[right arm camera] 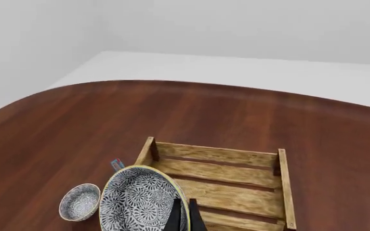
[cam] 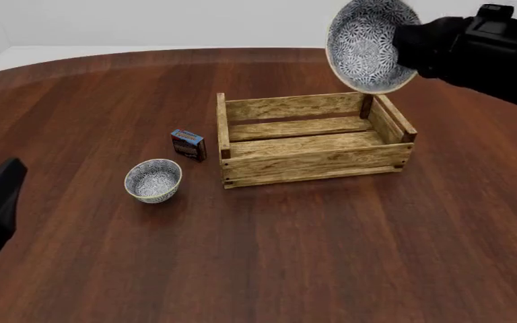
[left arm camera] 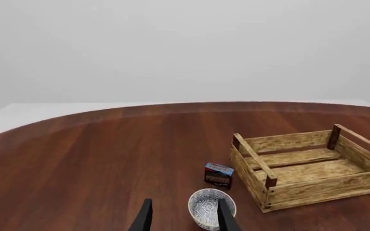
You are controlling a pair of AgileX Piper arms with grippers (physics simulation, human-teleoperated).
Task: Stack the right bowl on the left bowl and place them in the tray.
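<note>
The right hand is clamped on the rim of the right bowl, its two dark fingers pinched close with the bowl's wall between them. In the front view this bowl is carried high in the air, tipped on edge so that its patterned inside faces the camera, above the far right corner of the tray. The tray stands on the bench with nothing in it (its slatted floor shows bare in the right wrist view).

The left hand has its fingers apart, one to either side of the view toward the left bowl; they touch nothing. In the front view only a dark part of the left arm shows, low at the near left edge, well apart from that bowl. The left bowl sits upright on the bench, just beside the tray's left end and near a small blue-red box, which stands between the bowl and the tray's far left corner.
</note>
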